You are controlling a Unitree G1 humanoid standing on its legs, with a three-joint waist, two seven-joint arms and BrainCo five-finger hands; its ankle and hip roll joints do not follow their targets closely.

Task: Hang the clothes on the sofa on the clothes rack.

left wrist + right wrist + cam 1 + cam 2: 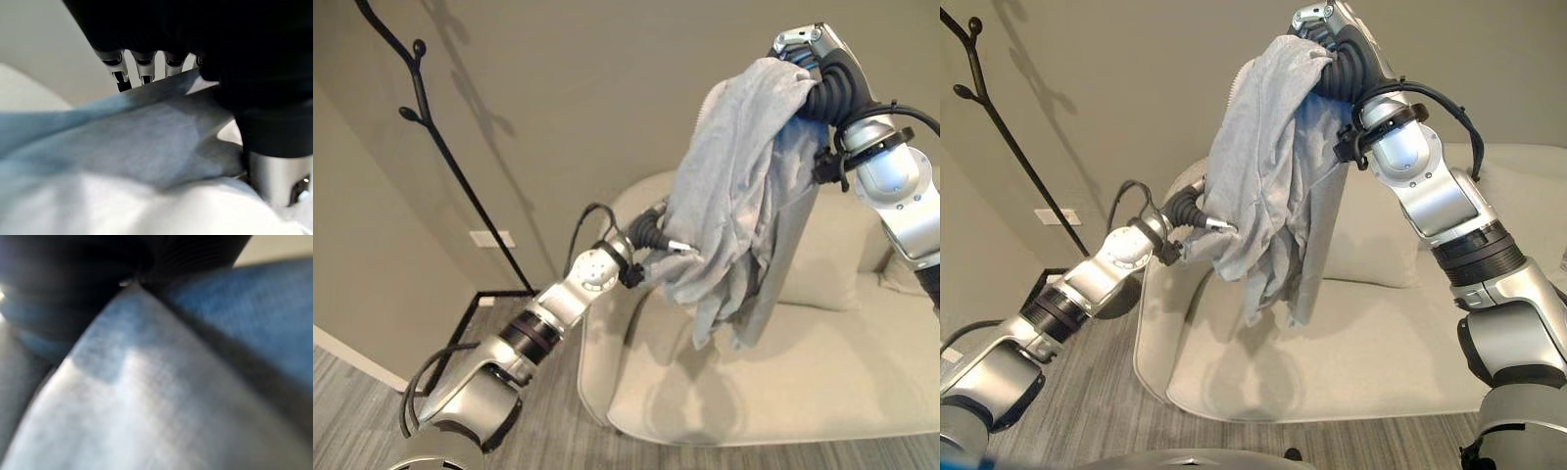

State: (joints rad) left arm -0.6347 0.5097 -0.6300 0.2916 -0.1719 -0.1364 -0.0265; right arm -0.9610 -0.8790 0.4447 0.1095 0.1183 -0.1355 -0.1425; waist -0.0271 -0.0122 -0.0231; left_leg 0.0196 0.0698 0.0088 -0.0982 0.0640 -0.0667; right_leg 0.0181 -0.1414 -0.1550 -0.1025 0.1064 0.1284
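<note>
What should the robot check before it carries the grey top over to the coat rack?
1. Grey garment lifted clear of the sofa: ok.
2. Right hand holds the garment's top, draped over it: fingers hidden, cannot tell.
3. Left hand at the lower cloth: fingers go behind the fabric, grip cannot tell.
4. Clothes rack upright, hooks bare: ok.
5. Collar or loop found for a hook: cannot tell.

You have one grey garment (744,186), one cream sofa (822,392), one black clothes rack (431,127), two sofa cushions (1371,235) and one wall socket (491,238).
</note>
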